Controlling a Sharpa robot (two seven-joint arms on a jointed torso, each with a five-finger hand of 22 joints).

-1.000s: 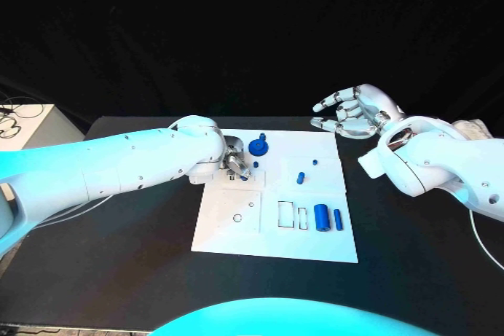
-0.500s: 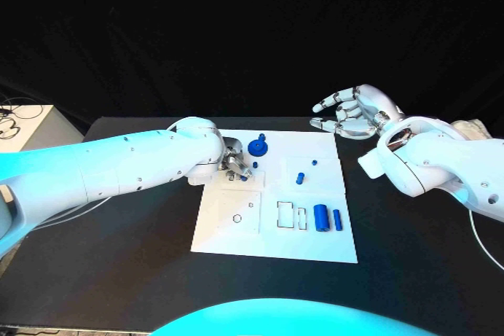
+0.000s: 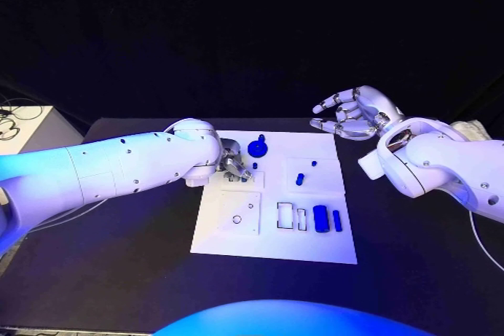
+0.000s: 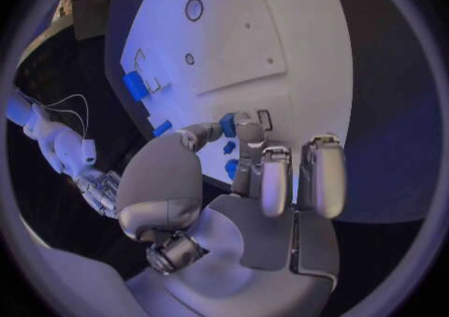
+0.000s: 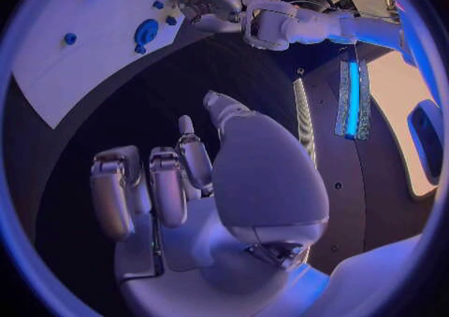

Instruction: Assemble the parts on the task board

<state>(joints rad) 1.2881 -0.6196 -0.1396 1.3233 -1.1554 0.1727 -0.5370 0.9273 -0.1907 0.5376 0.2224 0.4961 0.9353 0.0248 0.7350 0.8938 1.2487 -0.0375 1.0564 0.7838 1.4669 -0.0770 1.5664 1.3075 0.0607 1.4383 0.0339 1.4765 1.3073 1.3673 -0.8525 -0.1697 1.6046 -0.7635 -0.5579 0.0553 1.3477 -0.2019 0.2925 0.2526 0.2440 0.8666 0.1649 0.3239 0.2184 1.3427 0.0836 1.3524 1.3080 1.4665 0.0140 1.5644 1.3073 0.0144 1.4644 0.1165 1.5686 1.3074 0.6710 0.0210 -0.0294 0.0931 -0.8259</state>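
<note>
Pinching one small blue part point(image 4: 227, 124), the left hand point(image 3: 233, 166) works over the task board point(image 3: 315, 248); right hand point(image 3: 352, 114) fingers nearly closed, holding nothing.

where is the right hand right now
In the head view, the right hand hovers nearly closed above the table beyond the task board's far right corner, holding nothing.

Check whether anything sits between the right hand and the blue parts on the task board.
Nothing visible does. The right hand hovers with fingers nearly closed above the task board's far right corner; the small blue peg and two blue cylinders lie uncovered. The left hand works at the opposite edge.
</note>
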